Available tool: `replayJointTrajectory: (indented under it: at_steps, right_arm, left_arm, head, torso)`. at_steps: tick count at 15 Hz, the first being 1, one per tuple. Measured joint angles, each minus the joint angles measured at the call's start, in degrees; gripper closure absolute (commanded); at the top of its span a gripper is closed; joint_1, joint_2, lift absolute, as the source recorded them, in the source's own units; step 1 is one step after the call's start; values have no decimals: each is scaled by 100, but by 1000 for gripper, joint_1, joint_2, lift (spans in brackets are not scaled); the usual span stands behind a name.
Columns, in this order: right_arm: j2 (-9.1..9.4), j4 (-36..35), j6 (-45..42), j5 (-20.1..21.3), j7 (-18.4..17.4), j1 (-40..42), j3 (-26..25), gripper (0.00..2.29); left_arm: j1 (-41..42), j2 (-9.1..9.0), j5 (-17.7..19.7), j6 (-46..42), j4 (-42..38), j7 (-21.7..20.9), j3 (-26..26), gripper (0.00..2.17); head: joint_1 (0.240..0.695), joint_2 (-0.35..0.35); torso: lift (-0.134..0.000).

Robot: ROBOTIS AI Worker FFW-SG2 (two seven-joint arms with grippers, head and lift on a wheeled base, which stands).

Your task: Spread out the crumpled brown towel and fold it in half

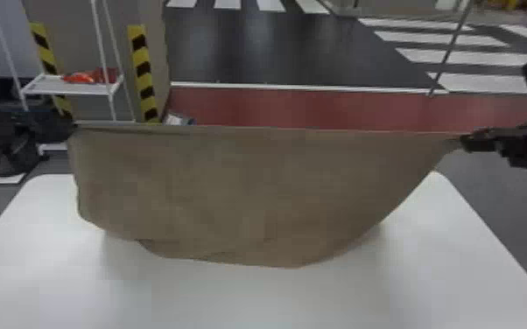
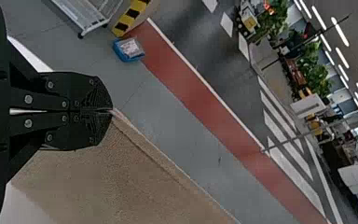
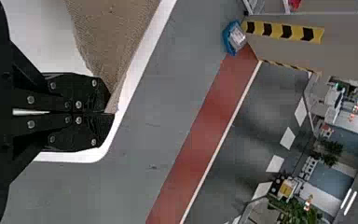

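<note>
You're holding the brown towel [image 1: 249, 192] open across the head view's middle, left claw [image 2: 110, 110] and right claw [image 3: 112, 113] clamped on its upper corners, spreading seemingly nearly done, folding remaining.

A large indoor hall, apparently a workshop or test space, has a red floor lane [image 1: 302, 105], white crossing stripes [image 1: 464, 57] on dark flooring [image 1: 297, 48], yellow-and-black hazard strips [image 1: 144, 78], a white rack [image 1: 68, 90], green plants [image 2: 324, 86] and bright ceiling lights [image 2: 339, 31].
</note>
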Motion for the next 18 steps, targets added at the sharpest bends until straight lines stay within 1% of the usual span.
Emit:
replayJointTrajectory:
  at_steps: [1, 3, 4, 6, 7, 8, 9, 10, 11, 12, 13, 14, 15, 16, 17, 18]
  right_arm:
    - [0, 415, -5, 8, -94, -420, 58, 1929]
    - [-1, 971, -7, 25, -232, -1091, 159, 1929]
    - [-25, 1138, -5, 18, -255, -1391, 179, 1929]
    - [-181, 1280, 50, -86, -253, -1808, 173, 1929]
    - [-321, 1263, 123, -207, -195, -1865, 124, 1929]
    - [-476, 1119, 202, -355, -120, -1748, 34, 1929]
    - [-676, 763, 265, -552, -19, -1336, -151, 1929]
    - [-837, 245, 275, -747, 93, -655, -463, 1929]
    - [-898, -317, 133, -926, 194, 202, -892, 1929]
    - [-849, -739, -170, -1049, 244, 969, -1288, 1929]
    - [-654, -1122, -703, -1131, 292, 1782, -1688, 1929]
    - [-395, -1402, -1307, -1165, 341, 2486, -1999, 1929]
    - [-187, -1585, -1806, -1177, 403, 3031, -2206, 1929]
    - [22, -1746, -2356, -1188, 475, 3613, -2392, 1929]
    - [202, -1870, -2858, -1237, 591, 4112, -2544, 1929]
    - [330, -1950, -3197, -1329, 748, 4450, -2668, 1929]
  left_arm:
    - [-435, -33, -5, 11, 463, 215, -165, 1781]
    - [-1126, -133, -31, 73, 1146, 621, -399, 1781]
    - [-1404, -190, -53, 107, 1348, 752, -472, 1781]
    - [-1645, -260, -102, 203, 1427, 811, -527, 1781]
    - [-1632, -273, -106, 293, 1304, 804, -522, 1781]
    - [-1497, -274, -76, 362, 1096, 776, -480, 1781]
    - [-1136, -263, -5, 404, 700, 740, -378, 1781]
    - [-569, -228, 105, 408, 169, 732, -218, 1781]
    - [127, -207, 239, 334, -391, 737, -11, 1781]
    - [749, -203, 355, 140, -792, 785, 186, 1781]
    - [1439, -220, 485, -257, -1117, 866, 422, 1781]
    - [2065, -252, 614, -697, -1313, 923, 643, 1781]
    - [2553, -284, 731, -1061, -1418, 935, 817, 1781]
    - [3069, -321, 841, -1495, -1477, 889, 994, 1781]
    - [3519, -342, 896, -1901, -1498, 807, 1142, 1781]
    - [3840, -348, 917, -2184, -1525, 672, 1267, 1781]
  head:
    - [474, -103]
    - [426, -111]
    - [376, -117]
    - [334, -127]
    - [321, -134]
    - [316, -140]
    - [334, -153]
    - [365, -160]
    - [409, -166]
    - [461, -172]
    - [516, -175]
    - [615, -170]
    - [669, -168]
    - [695, -167]
    - [695, -165]
    - [695, -161]
  torso:
    - [-125]
    - [-125]
    - [-125]
    - [-125]
    - [-125]
    - [-125]
    - [-125]
    - [-125]
    - [-125]
    - [-125]
    - [-125]
    - [-125]
    - [-125]
    - [-125]
    - [-125]
    - [-125]
